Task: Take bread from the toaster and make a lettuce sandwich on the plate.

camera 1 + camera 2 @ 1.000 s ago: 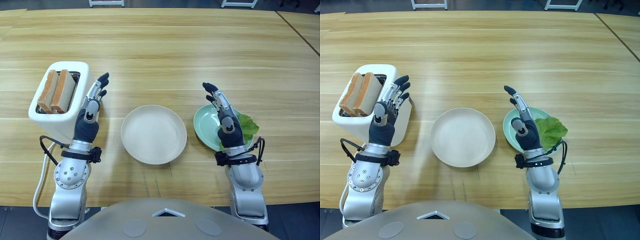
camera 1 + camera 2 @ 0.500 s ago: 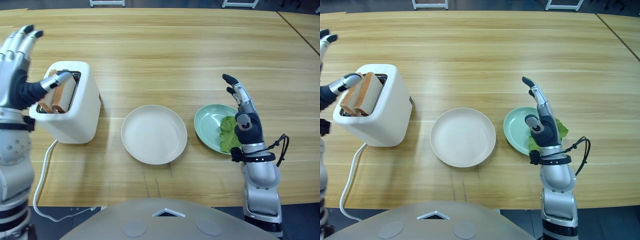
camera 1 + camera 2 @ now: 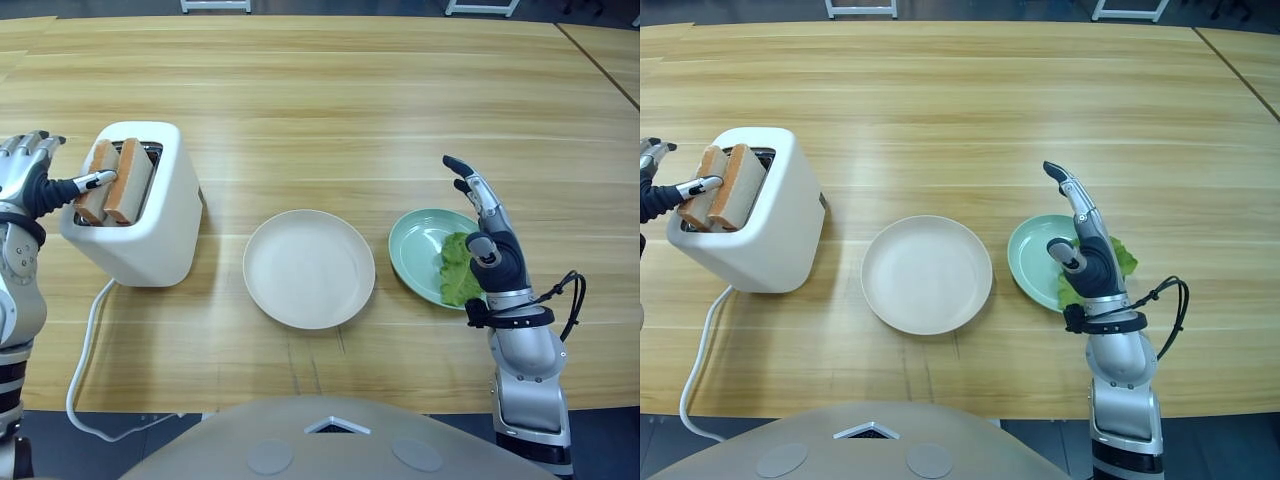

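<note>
Nearby, right hand [image 3: 487, 248] above lettuce [image 3: 453, 272] in green dish [image 3: 413, 238]; cord [image 3: 84, 345] beside toaster [image 3: 152, 235].

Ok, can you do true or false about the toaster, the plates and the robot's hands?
Two bread slices stand in the toaster. True.
The lettuce lies on the cream plate. False: it lies on the green plate, and the cream plate is bare.
The left hand is beside the toaster. True.
The right hand holds a bread slice. False: it holds nothing, with its fingers straight, over the green plate.
</note>
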Controlling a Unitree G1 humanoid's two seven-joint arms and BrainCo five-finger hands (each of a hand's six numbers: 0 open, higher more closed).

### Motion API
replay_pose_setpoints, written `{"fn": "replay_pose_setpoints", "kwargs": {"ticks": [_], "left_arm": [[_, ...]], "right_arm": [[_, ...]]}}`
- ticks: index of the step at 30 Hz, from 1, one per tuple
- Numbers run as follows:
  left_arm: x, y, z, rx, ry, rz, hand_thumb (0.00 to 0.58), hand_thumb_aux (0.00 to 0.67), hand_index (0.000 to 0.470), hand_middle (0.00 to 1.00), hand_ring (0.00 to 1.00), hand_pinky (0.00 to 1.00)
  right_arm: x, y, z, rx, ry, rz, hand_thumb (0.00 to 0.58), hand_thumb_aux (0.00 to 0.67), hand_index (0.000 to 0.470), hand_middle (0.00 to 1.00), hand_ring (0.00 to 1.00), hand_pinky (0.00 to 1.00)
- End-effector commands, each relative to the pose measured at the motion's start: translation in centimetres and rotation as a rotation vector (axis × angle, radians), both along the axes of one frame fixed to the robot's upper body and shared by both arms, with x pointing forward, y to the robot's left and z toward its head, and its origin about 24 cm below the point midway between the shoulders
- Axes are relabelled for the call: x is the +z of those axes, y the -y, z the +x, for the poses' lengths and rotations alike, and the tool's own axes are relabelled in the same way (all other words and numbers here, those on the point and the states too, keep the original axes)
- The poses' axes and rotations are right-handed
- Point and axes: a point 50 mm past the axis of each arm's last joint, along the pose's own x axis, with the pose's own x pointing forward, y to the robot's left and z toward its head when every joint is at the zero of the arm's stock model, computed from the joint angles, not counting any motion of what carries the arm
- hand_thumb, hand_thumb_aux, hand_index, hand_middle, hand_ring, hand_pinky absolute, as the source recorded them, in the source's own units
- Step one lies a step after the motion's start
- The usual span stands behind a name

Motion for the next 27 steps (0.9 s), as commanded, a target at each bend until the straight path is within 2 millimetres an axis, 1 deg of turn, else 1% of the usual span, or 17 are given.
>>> {"fn": "replay_pose_setpoints", "kwargs": {"ticks": [1, 3, 4, 5, 6, 7, 8, 10, 13, 14, 15, 16, 20, 22, 23, 25, 27], "left_arm": [[-0.6, 0.4, 0.1, -0.011, -0.052, -0.008, 0.000, 0.000, 0.000, 0.00, 0.00, 0.00], [-0.8, 0.4, 0.1, -0.009, -0.072, 0.003, 0.230, 0.150, 0.105, 0.00, 0.00, 0.00], [-0.9, 0.4, 0.1, -0.010, -0.080, 0.002, 0.408, 0.305, 0.214, 0.00, 0.00, 0.00], [-1.0, 0.5, 0.1, -0.015, -0.087, -0.005, 0.491, 0.407, 0.286, 0.00, 0.00, 0.00], [-1.0, 0.7, 0.1, -0.020, -0.088, -0.015, 0.545, 0.504, 0.354, 0.00, 0.00, 0.00], [-1.1, 0.9, 0.1, -0.026, -0.088, -0.021, 0.570, 0.583, 0.409, 0.00, 0.00, 0.00], [-1.1, 1.1, 0.1, -0.035, -0.083, -0.037, 0.580, 0.670, 0.470, 0.00, 0.00, 0.00], [-0.9, 1.7, 0.1, -0.058, -0.064, -0.069, 0.580, 0.670, 0.470, 0.00, 0.00, 0.00], [-0.1, 2.8, 0.1, -0.103, 0.005, -0.133, 0.580, 0.670, 0.470, 0.00, 0.00, 0.00], [0.5, 3.0, 0.1, -0.114, 0.044, -0.148, 0.580, 0.670, 0.470, 0.12, 0.12, 0.12], [1.0, 3.2, 0.1, -0.120, 0.084, -0.157, 0.580, 0.670, 0.470, 0.63, 0.63, 0.63], [1.7, 3.3, 0.1, -0.126, 0.133, -0.168, 0.580, 0.670, 0.470, 0.99, 0.99, 0.99], [4.9, 2.9, -0.9, -0.116, 0.316, -0.163, 0.580, 0.670, 0.470, 1.00, 1.00, 1.00], [6.6, 2.9, -1.1, -0.130, 0.407, -0.147, 0.580, 0.670, 0.470, 1.00, 1.00, 1.00], [7.5, 3.0, -1.3, -0.147, 0.459, -0.144, 0.580, 0.670, 0.470, 1.00, 1.00, 1.00], [9.5, 3.3, -2.0, -0.185, 0.558, -0.135, 0.580, 0.670, 0.470, 1.00, 1.00, 1.00], [10.9, 4.0, -2.5, -0.233, 0.612, -0.136, 0.580, 0.670, 0.470, 1.00, 1.00, 1.00]], "right_arm": [[-0.2, 0.4, -0.1, -0.005, -0.018, -0.020, 0.000, 0.000, 0.000, 0.00, 0.00, 0.00], [-0.2, 0.5, -0.2, -0.006, -0.016, -0.023, 0.000, 0.000, 0.000, 0.00, 0.00, 0.00], [-0.1, 0.5, -0.2, -0.007, -0.015, -0.025, 0.000, 0.000, 0.000, 0.00, 0.00, 0.00], [-0.1, 0.6, -0.2, -0.008, -0.014, -0.027, 0.000, 0.000, 0.000, 0.00, 0.00, 0.00], [-0.1, 0.7, -0.2, -0.009, -0.013, -0.029, 0.000, 0.000, 0.000, 0.00, 0.00, 0.00], [-0.1, 0.7, -0.2, -0.010, -0.013, -0.031, 0.000, 0.000, 0.000, 0.00, 0.00, 0.00], [-0.1, 0.8, -0.2, -0.011, -0.013, -0.033, 0.000, 0.000, 0.000, 0.00, 0.00, 0.00], [-0.2, 0.9, -0.2, -0.015, -0.015, -0.037, 0.000, 0.000, 0.000, 0.00, 0.00, 0.00], [-0.3, 1.2, -0.2, -0.022, -0.019, -0.048, 0.000, 0.000, 0.000, 0.00, 0.00, 0.00], [-0.3, 1.3, -0.2, -0.024, -0.022, -0.060, 0.000, 0.000, 0.000, 0.00, 0.00, 0.00], [-0.4, 1.5, -0.2, -0.027, -0.025, -0.080, 0.000, 0.000, 0.000, 0.00, 0.00, 0.00], [-0.4, 1.8, -0.1, -0.033, -0.026, -0.125, 0.000, 0.000, 0.000, 0.00, 0.00, 0.00], [-1.0, 4.1, 1.1, -0.048, -0.031, -0.454, 0.000, 0.000, 0.000, 0.00, 0.00, 0.00], [-1.3, 5.4, 1.5, -0.066, -0.022, -0.587, 0.000, 0.000, 0.000, 0.00, 0.00, 0.00], [-1.2, 6.1, 1.6, -0.079, -0.011, -0.636, 0.000, 0.000, 0.000, 0.00, 0.00, 0.00], [-1.4, 7.8, 1.8, -0.095, -0.010, -0.787, 0.000, 0.000, 0.000, 0.00, 0.00, 0.00], [-2.1, 9.2, 1.7, -0.079, -0.030, -0.928, 0.000, 0.000, 0.000, 0.00, 0.00, 0.00]]}}
